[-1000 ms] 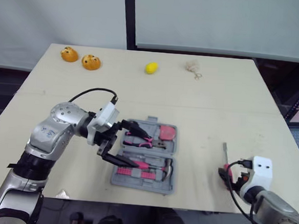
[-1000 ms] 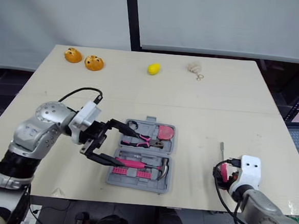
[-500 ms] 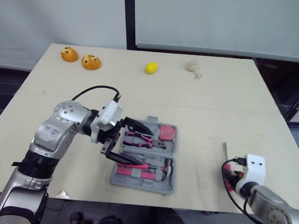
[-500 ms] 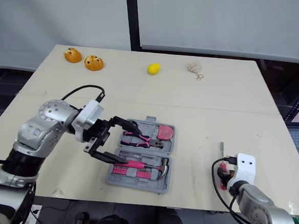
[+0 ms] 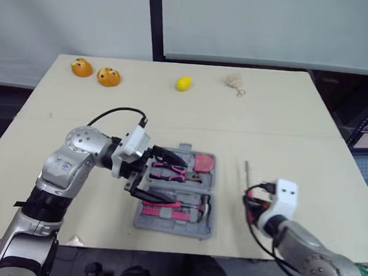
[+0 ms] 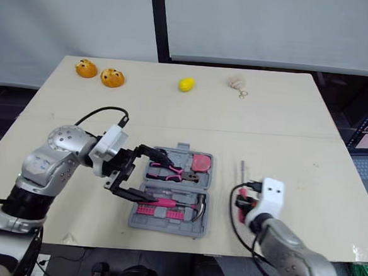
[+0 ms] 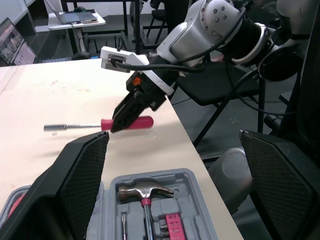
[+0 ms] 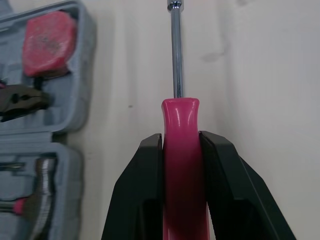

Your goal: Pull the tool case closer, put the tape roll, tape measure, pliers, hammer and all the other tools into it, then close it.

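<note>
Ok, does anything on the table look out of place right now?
Nothing spilled or damaged. The pink screwdriver is outside the tool case, clamped in the right hand. Along the table's far edge sit two orange round objects, a yellow one and a beige tuft, none of them tools.

Reading no text, label, brand or number anywhere. Making out none on the tool case by the left claw.

Beige table: tool case, orange toys, lemon, twine.
</note>
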`<state>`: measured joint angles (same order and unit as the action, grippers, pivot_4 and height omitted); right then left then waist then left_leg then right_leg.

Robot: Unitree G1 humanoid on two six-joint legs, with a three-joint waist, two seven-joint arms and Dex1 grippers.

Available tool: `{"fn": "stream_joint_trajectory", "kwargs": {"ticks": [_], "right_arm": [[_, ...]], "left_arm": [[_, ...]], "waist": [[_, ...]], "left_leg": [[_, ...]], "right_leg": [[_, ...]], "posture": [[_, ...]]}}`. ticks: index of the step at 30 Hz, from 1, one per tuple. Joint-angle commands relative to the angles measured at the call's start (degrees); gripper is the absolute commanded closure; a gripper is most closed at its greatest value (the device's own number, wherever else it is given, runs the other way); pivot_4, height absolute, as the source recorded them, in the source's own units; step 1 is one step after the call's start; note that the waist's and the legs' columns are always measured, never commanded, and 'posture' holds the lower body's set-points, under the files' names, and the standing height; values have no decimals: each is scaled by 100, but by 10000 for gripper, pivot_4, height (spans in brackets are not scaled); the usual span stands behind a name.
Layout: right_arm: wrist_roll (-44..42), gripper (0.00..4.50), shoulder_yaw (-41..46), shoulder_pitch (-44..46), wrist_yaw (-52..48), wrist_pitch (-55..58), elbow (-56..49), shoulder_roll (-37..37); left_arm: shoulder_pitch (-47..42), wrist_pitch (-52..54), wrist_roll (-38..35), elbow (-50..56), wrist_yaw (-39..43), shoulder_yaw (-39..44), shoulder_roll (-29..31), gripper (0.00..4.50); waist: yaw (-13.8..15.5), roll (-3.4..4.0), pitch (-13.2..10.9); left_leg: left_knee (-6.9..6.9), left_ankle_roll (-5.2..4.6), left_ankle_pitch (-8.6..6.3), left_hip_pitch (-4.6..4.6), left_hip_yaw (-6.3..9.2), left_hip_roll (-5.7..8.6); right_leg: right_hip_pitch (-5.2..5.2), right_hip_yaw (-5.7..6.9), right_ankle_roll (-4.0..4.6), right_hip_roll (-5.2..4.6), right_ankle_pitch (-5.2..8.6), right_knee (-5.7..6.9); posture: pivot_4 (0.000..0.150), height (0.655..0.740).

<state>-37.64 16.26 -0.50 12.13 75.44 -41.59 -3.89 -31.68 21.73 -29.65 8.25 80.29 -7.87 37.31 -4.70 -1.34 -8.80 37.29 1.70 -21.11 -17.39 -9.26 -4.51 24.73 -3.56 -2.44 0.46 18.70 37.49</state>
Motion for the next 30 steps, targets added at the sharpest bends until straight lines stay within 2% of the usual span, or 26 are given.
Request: {"fn": "stream_joint_trajectory", "kwargs": {"ticks": [1, 4, 8, 17, 20, 24, 25, 28, 30], "right_arm": [[398, 39160, -97, 140, 493, 67, 65, 473], [833, 39160, -366, 85, 574, 30, 276, 465], [988, 39160, -504, 32, 341, 42, 386, 429], [1224, 39160, -508, 42, 39, -24, 510, 290], [1199, 23883, -444, 120, -71, 180, 215, 218], [892, 3499, -9, 640, -575, 994, -549, -315], [822, 246, 87, 769, -730, 1183, -636, -451], [142, 246, 206, 1334, -1954, 1661, -630, -1814], [-234, 246, -165, 1496, -2915, 1395, -413, -2978]], "left_arm": [[55, -208, 57, 110, 182, -3, 138, 0], [8, -280, 109, 13, 254, -1, 163, 0], [-73, -291, 138, -72, 237, 5, 143, 0], [-66, -284, 145, -33, 128, 18, 69, 0], [-51, -290, 151, -21, 98, 24, 62, 0], [-29, -300, 148, 0, 30, 51, 52, 0], [-27, -307, 148, 1, 18, 54, 51, 0], [-4, -342, 162, 0, -46, 57, 22, 0], [24, -370, 172, 2, -75, 55, 6, 0]], "waist": [[-13, -1, 1], [-10, -1, 1], [-18, 0, 3], [-26, -1, 3], [-25, -1, 3], [-22, 1, 1], [-21, 1, 1], [-26, 10, -5], [-19, 9, -8]], "left_leg": [[1, -1, -1, -3, 0, 1], [-2, -1, -1, -20, 0, 1], [13, -4, 2, -79, 0, 2], [44, -10, 5, -83, 0, 2], [50, -13, 7, -85, 1, 2], [58, -16, 6, -94, 3, 3], [62, -18, 4, -95, 5, 3], [65, -20, 3, -95, 5, 3], [65, -25, 2, -95, 8, 5]], "right_leg": [[3, 1, 0, -1, 0, -2], [23, 3, 0, -1, 0, -4], [79, 3, -1, -1, -1, 5], [73, 3, -3, -1, -12, 16], [73, 3, -4, 0, -17, 17], [75, 2, -11, -3, -22, 17], [75, 3, -13, -2, -23, 16], [74, 3, -13, -1, -25, 15], [73, 4, -16, 1, -27, 12]], "posture": [[1500, 7400], [1500, 7400], [1500, 7400], [1500, 7400], [1500, 7400], [1500, 7400], [1500, 7400], [1500, 7400], [1500, 7400]]}}
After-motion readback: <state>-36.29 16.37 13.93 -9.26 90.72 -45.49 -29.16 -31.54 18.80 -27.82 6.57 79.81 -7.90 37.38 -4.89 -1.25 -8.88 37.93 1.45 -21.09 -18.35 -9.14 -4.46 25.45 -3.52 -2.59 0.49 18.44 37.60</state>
